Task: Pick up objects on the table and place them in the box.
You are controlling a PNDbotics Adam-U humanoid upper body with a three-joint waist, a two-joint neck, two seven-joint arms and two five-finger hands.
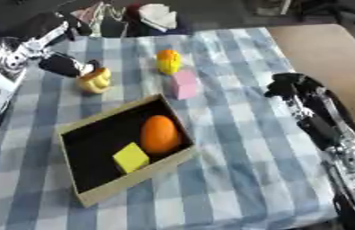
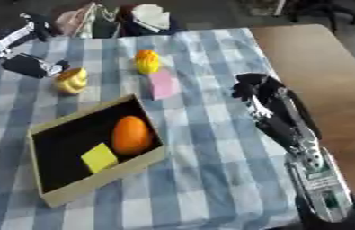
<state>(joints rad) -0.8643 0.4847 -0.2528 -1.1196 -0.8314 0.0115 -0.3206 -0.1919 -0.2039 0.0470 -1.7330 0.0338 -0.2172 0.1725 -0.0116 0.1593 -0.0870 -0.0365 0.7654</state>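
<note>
The box (image 1: 94,191), one only, lies at the near left of the bench (image 1: 243,179), which wears a blue and white checked cloth. It is a shallow cardboard tray with a black inside, set askew. In it lie two things: one orange egg-shaped object (image 1: 160,134) toward the right wall, and one yellow cube (image 1: 130,157) just beside it on the near side.

Outside the box, three small things are on the cloth beyond its far edge. One pink block (image 1: 185,84) stands just past the box's far corner. One yellow-orange round object (image 1: 168,61) sits just behind the pink block. One yellow lumpy object (image 1: 95,80) lies further left.

The left hand (image 1: 64,64) comes in from the upper left, dark, its fingers by the yellow lumpy object, not closed round it; whether they touch it I cannot tell. The right hand (image 2: 255,87) hovers over the cloth on the right, well apart from every object, fingers curled inward and holding nothing.

The right eye view shows the right forearm nearly whole down to the lower edge; the left eye view cuts it at the right border but shows more of the left arm.
</note>
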